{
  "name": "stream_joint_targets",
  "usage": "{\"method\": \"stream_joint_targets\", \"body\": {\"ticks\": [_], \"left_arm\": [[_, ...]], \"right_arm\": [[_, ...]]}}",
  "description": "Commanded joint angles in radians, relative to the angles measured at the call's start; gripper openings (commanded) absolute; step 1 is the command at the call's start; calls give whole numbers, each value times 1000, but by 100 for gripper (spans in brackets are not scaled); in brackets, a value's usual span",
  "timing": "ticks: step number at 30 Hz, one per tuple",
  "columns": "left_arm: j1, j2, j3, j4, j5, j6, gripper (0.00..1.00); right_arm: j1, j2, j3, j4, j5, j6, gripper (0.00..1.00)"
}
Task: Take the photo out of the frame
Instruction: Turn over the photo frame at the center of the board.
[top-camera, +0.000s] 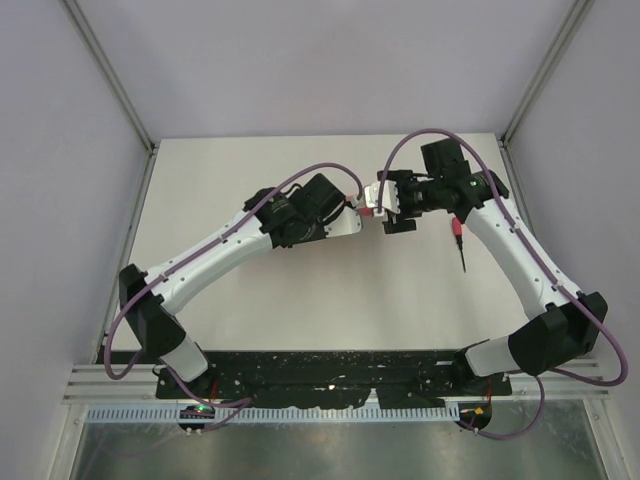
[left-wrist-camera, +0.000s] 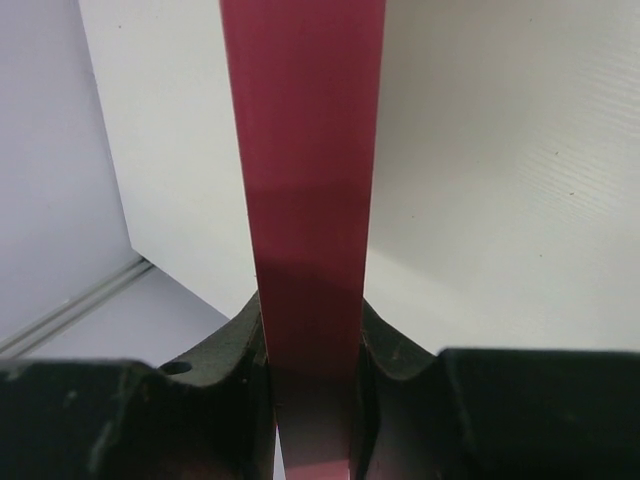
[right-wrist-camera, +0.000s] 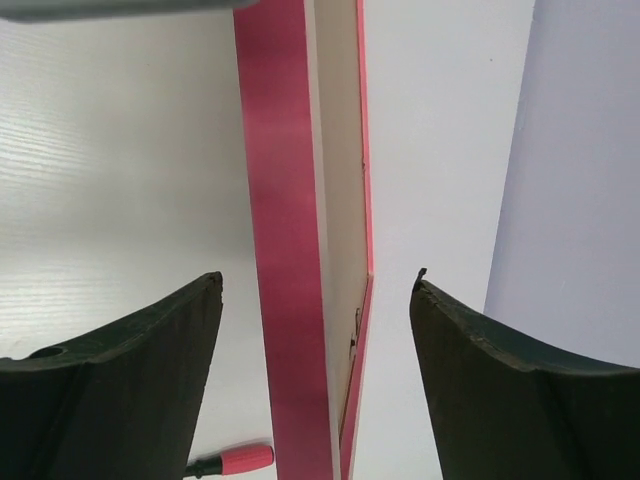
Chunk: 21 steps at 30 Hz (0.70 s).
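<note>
Pink, smooth and thin, the frame (left-wrist-camera: 305, 180) shows edge-on, clamped in the left gripper (left-wrist-camera: 310, 335). The right gripper (right-wrist-camera: 318, 285) gapes around it, untouching. The photo is hidden, perhaps behind the cream strip (right-wrist-camera: 340, 150).

Frame (right-wrist-camera: 283, 200) between left end effector (left-wrist-camera: 308, 312), right end effector (right-wrist-camera: 316, 278).

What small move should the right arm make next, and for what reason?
Probably draw the right gripper back from the frame. Its jaws stand open on either side of the frame's edge, not touching it, while the left gripper is shut on the opposite end. That hold would likely steady it.
</note>
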Motion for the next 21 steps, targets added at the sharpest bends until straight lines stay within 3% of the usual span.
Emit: {"method": "stream_joint_targets", "body": {"ticks": [1,9,15,21], "left_arm": [[-18,46,94,-110,54,6,0],[-17,135,277,-200,143,-90,0],[-15,250,528,-330,288,-174,0],[-14,325,683,-368,318,-230,0]], "right_arm": [[-46,-103,52,27,-83,58,81],[-161,-225,46,58,-110,356,83],[-199,-342,-33,160,-113,582,83],[-218,-423,-73,199,-109,714,83]]}}
